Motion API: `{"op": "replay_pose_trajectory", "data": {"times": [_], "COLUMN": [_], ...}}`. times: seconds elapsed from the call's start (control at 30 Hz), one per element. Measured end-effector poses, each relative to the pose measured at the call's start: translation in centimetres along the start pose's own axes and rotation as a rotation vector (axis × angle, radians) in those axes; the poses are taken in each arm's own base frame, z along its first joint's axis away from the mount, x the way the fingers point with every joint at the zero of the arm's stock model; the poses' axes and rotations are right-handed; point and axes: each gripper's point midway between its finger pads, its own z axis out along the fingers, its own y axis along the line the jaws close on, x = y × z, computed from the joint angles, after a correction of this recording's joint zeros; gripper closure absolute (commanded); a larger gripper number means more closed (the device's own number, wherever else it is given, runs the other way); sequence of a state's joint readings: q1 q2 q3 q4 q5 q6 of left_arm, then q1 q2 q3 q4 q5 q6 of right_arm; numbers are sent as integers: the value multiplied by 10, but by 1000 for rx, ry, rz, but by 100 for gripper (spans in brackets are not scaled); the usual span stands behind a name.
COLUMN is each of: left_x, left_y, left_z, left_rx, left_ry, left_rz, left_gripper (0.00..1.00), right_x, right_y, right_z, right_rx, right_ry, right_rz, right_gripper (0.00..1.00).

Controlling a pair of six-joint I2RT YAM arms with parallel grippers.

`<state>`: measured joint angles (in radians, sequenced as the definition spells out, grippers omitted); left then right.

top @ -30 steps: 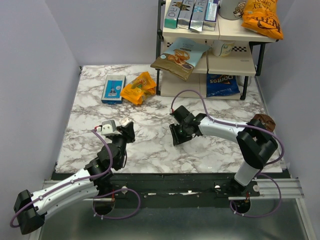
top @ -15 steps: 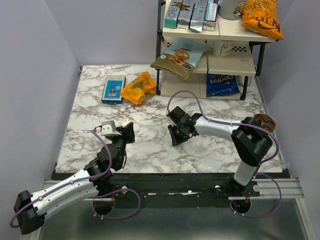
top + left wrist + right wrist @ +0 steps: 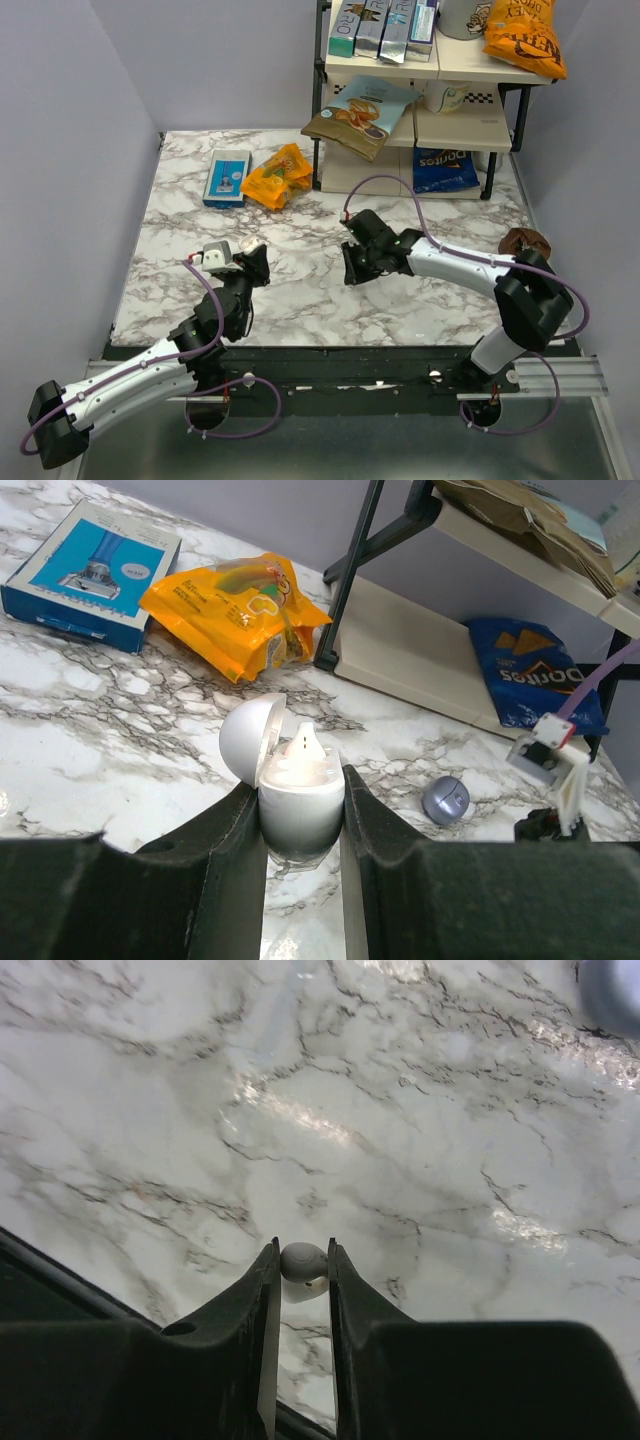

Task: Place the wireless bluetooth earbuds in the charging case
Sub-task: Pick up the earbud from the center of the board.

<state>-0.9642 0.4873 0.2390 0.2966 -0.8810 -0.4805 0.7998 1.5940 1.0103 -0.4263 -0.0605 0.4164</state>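
Note:
My left gripper (image 3: pixel 301 810) is shut on the charging case (image 3: pixel 298 780), a pale round case held upright with its lid open to the left and a pale inside showing. In the top view the case (image 3: pixel 247 246) sits at the left gripper's (image 3: pixel 252 263) tip above the near-left table. My right gripper (image 3: pixel 303 1250) is shut on one small pale lilac earbud (image 3: pixel 303 1263), held just above the marble near the table's middle (image 3: pixel 352 267). A bigger, round bluish-lilac object (image 3: pixel 446 800) lies on the marble to the right of the case, close to the right gripper.
A blue box (image 3: pixel 227 177) and an orange snack bag (image 3: pixel 276 176) lie at the back left. A shelf rack (image 3: pixel 430 90) with snack bags stands at the back right, a Doritos bag (image 3: pixel 445 168) under it. A brown object (image 3: pixel 524 241) lies at the right edge.
The right arm's elbow swung out to the right and lower, while its gripper stayed near the table's middle with the earbud. The left arm and the case have not moved.

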Motion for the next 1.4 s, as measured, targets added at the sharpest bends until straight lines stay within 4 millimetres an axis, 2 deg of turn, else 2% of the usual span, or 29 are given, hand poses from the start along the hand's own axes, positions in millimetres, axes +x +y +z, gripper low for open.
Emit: {"op": "replay_pose_trajectory", "data": {"times": [0.1,0.3,0.47,0.57,0.63,0.73,0.97,1.17,1.3,1.4], "left_x": [0,1,2,1,1,2,3,3,4,4], "left_y": [0,0,1,2,1,1,0,-1,-1,-1], "left_z": [0,0,0,0,-1,-2,-4,-4,-4,-4], "left_rx": [0,-4,-14,-21,-20,-20,-20,-17,-15,-15], "left_ry": [1,5,3,4,6,10,15,15,19,20], "left_rz": [-4,-13,-15,-17,-26,-33,-48,-58,-57,-51], "left_gripper": [100,100,100,100,100,100,100,100,100,100], "right_x": [-17,-40,-26,-21,-23,-23,-5,2,1,-4], "right_y": [0,-31,-51,-50,-49,-50,-56,-58,-58,-57], "right_z": [-5,-6,-6,-3,-2,1,15,18,13,1], "right_rx": [-17,16,58,67,65,72,122,135,134,129], "right_ry": [-54,-113,-106,-90,-92,-86,-40,-28,-33,-48], "right_rz": [120,537,907,1022,1078,1127,1176,1175,1141,1048], "right_gripper": [99,99,98,91,90,86,61,49,48,53]}}
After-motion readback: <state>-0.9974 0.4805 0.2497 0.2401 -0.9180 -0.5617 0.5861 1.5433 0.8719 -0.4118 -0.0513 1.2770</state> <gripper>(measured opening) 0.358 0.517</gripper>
